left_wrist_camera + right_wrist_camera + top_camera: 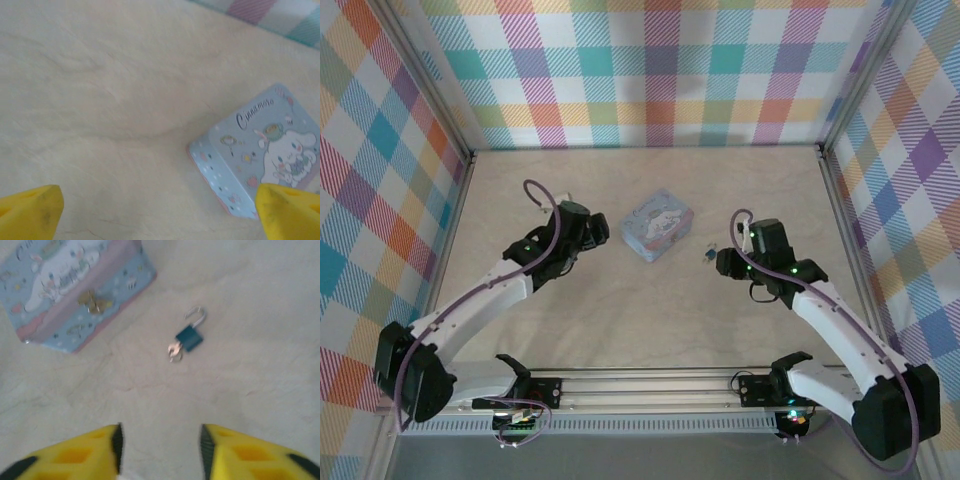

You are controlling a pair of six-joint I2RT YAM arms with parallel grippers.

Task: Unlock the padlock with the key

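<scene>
Your padlock (190, 337) lies flat on the desk (260, 380), just ahead of the right tool (160, 436) and near the latch side of the tin (75, 295), not touching it. A small silvery key (175, 351) sits against the lock's lower end. The blur keeps you from telling whether it is seated in the keyhole or only lying beside it. You can tell that the shackle (196, 315) is not latched. The right tool's fingers stand apart with nothing between them. The left tool (159, 200) is also spread wide and empty, and it sits on the far side of the tin from the lock.

Your main risk is size. Lock and key are tiny and lie flat, so a descent that is slightly off will likely shove them across the desk instead of pinching them. If you come in too low, the fingertips may scrape the desk and flick the key away.

If you pinch the key alone and twist, the whole lock will probably spin with it, since nothing holds the body down. You need the other tool on the body first.

That brings a 2nd hazard: the left tool has to get round the tin, and clipping it could push the tin into the lock. With 2 tools closing on so small a thing, their fingers may also collide or hide it from both wrist cameras.
</scene>
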